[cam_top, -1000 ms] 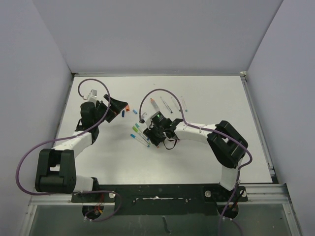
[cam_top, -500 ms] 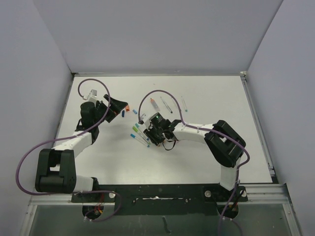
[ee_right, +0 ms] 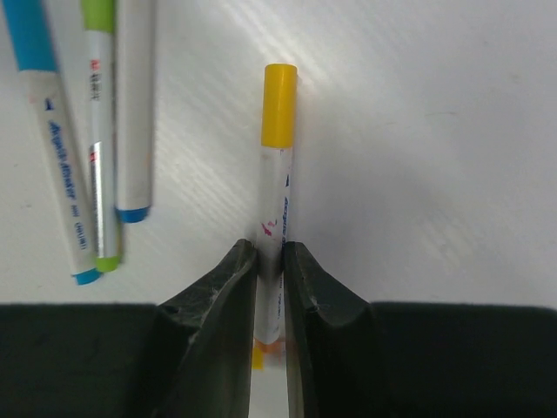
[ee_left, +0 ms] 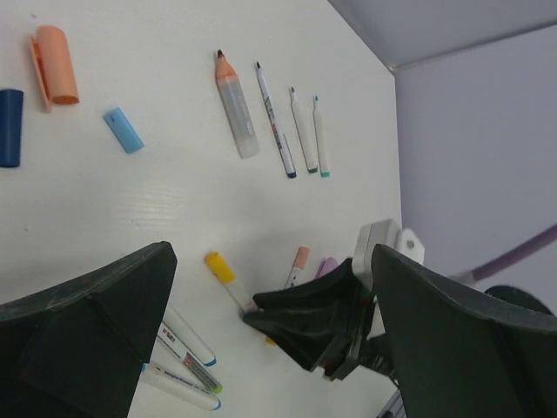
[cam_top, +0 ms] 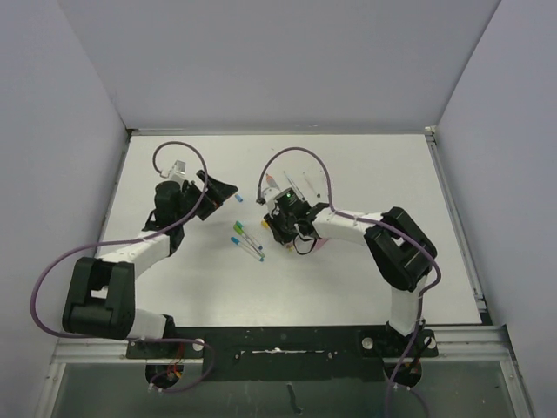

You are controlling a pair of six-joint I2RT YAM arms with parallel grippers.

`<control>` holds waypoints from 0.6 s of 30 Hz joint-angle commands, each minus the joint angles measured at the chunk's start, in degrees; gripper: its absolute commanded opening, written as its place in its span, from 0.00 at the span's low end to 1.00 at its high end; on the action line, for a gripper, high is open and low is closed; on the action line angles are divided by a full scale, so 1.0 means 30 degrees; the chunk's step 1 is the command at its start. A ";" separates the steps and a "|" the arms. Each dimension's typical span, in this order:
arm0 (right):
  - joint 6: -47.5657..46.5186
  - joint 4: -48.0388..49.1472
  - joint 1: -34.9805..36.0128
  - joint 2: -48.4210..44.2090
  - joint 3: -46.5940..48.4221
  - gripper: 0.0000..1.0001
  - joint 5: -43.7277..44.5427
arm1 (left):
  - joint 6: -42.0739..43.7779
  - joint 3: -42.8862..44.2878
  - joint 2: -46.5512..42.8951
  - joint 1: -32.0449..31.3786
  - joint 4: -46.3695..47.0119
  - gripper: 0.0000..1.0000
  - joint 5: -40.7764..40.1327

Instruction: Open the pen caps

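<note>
1. Right end effector (ee_right: 269, 251): the fingers are drawn narrow and pinch the white barrel (ee_right: 273, 196) of one pen. The yellow cap (ee_right: 279, 104) projects clear beyond the fingertips, over the middle of the desk (ee_right: 418, 131).
2. Left end effector (ee_left: 271, 257): spread wide and holding nothing. It faces the right one across the capped end.
3. Handling, my judgement: the pen is light, stiff, smooth plastic, and the cap is tiny and probably a friction fit. The barrel could slide through the pads under a pull. I would take the cap across its sides and draw it straight along the pen's axis.
4. Neighbouring blue-capped pen (ee_right: 54, 139) and green-capped pen (ee_right: 100, 131): they lie just beside the held pen and could be nudged.
5. Not verifiable:
   - The barrel's tail end is hidden under the fingers.
   - I cannot tell whether the pen is lifted or resting on the desk.
   - In the top view the wrist covers the held pen.
   - The peach cap (ee_left: 300, 257) appears partly masked behind the right end effector.
</note>
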 commanded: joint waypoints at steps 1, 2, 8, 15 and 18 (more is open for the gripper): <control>0.1328 0.1879 -0.1521 -0.0890 0.0780 0.00 -0.0671 | -0.0384 0.0822 0.1264 -0.1374 0.1031 0.98 -0.0553; 0.1369 0.2143 -0.1668 -0.1094 0.0821 0.00 -0.0823 | -0.0486 0.0924 0.1527 -0.1623 0.1190 0.97 -0.0619; 0.1232 0.2714 -0.1876 -0.1953 0.1371 0.00 -0.1367 | -0.0863 0.1749 0.3177 -0.2824 0.2109 0.97 -0.0918; 0.1309 0.3440 -0.1894 -0.2659 0.1491 0.00 -0.2643 | -0.1231 0.2680 0.5143 -0.3554 0.3229 0.92 -0.0491; 0.1356 0.3748 -0.1832 -0.2940 0.1444 0.00 -0.3153 | -0.1397 0.2852 0.5710 -0.3829 0.3634 0.88 -0.0418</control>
